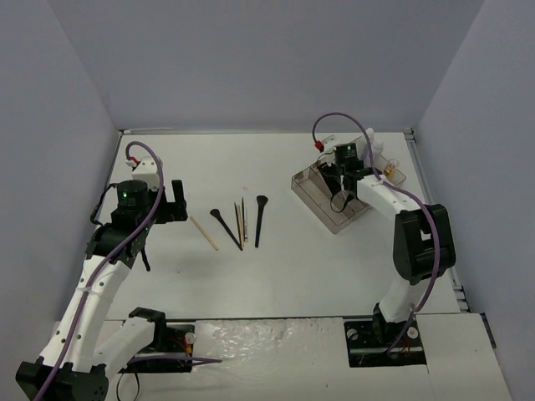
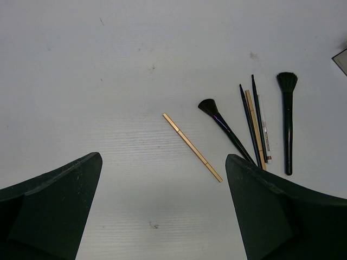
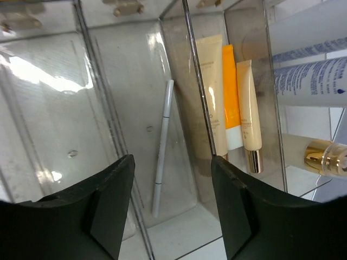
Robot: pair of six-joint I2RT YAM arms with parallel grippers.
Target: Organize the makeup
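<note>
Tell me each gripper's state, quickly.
Left gripper: open, holding nothing.
Right gripper: open, empty, over the tray.

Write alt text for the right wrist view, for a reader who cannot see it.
The right gripper, jaws open, hovers over a clear divided tray. One slot holds a thin white pencil; the next holds an orange tube between two cream tubes. White bottles with blue print are at the right edge.

Black brushes point(image 2: 288, 130); tan stick point(image 2: 192, 147); orange white-capped tube point(image 3: 232, 97); white pencil point(image 3: 162, 146); clear smoky tray point(image 3: 114, 97).
</note>
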